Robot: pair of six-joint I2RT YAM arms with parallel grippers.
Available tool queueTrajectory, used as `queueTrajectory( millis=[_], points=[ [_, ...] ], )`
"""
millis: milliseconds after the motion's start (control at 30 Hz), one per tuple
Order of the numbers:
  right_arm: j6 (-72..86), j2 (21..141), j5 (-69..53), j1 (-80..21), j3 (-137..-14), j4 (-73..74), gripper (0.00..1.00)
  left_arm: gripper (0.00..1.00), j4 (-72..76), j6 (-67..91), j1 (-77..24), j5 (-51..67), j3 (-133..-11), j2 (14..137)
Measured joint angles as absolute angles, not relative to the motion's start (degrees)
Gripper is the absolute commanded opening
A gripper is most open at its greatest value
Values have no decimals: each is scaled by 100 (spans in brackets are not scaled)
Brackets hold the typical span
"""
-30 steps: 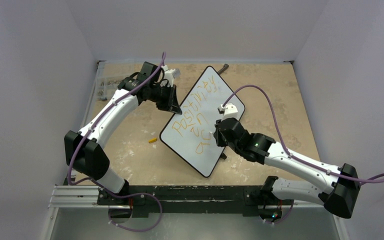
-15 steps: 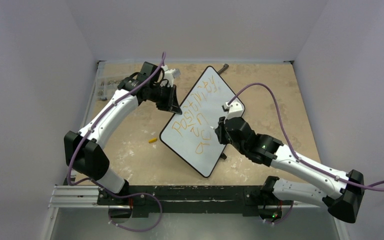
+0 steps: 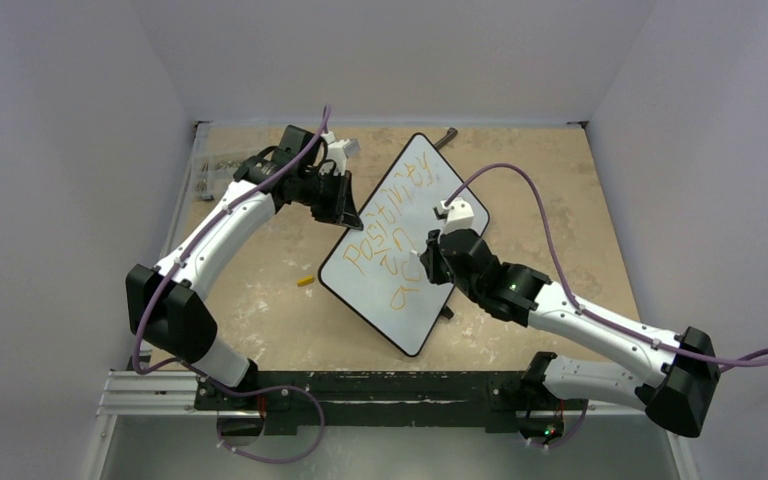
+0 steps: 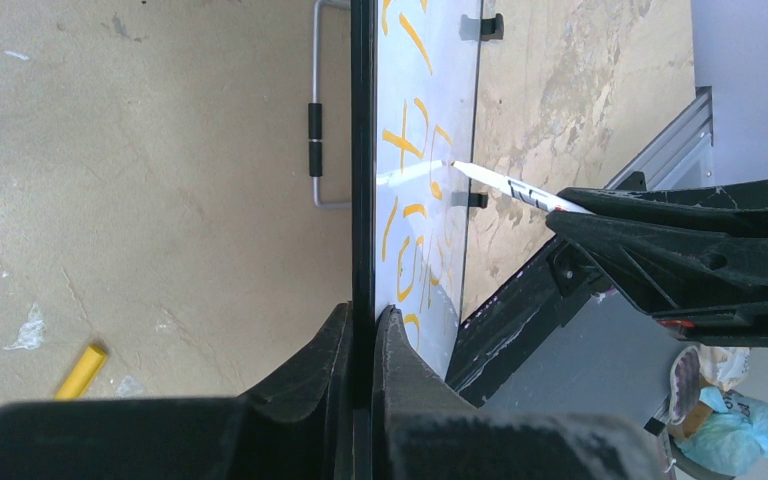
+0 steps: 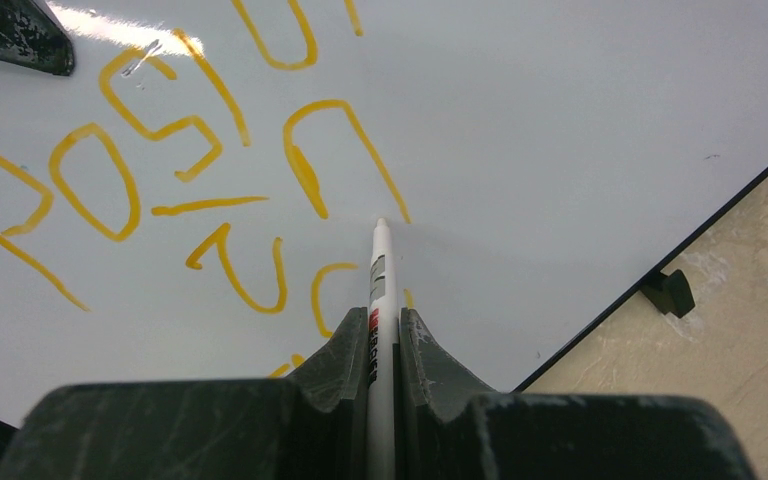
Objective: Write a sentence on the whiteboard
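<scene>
The whiteboard (image 3: 432, 188) lies tilted across the middle of the table, black-framed, with black feet. The sentence (image 3: 385, 236) runs over it in orange-yellow lettering, in three lines; in the right wrist view I read "POS" and loose curved strokes (image 5: 95, 180). My left gripper (image 3: 352, 214) is shut on the board's left edge, its fingers (image 4: 363, 318) pinching the black frame. My right gripper (image 3: 429, 257) is shut on a white marker (image 5: 380, 285). The marker's tip touches the white surface just right of a "U"-shaped stroke.
A yellow marker cap (image 3: 305, 281) lies on the tan table left of the board. A grey wire handle (image 4: 315, 130) sticks out beside the board's frame. Small clutter sits at the back-left corner (image 3: 215, 168). Grey walls close in three sides.
My right gripper has shifted the marker a little up and to the left over the board's lower lines. The left arm and the board have stayed still.
</scene>
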State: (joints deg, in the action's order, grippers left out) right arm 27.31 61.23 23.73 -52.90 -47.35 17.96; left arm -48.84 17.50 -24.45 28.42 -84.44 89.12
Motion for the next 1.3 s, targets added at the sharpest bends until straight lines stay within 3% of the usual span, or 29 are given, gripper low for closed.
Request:
queueTrajectory(
  millis=[567,1300],
  points=[
    [2475,6211,1994,-4346,-4460,1424,0,0,-4875,1750,-2440,2834,-8409,8912],
    [2285,6208,1404,-4307,-4692,1367,0,0,-4862,1750,-2440,2838,-8409,8912]
  ],
)
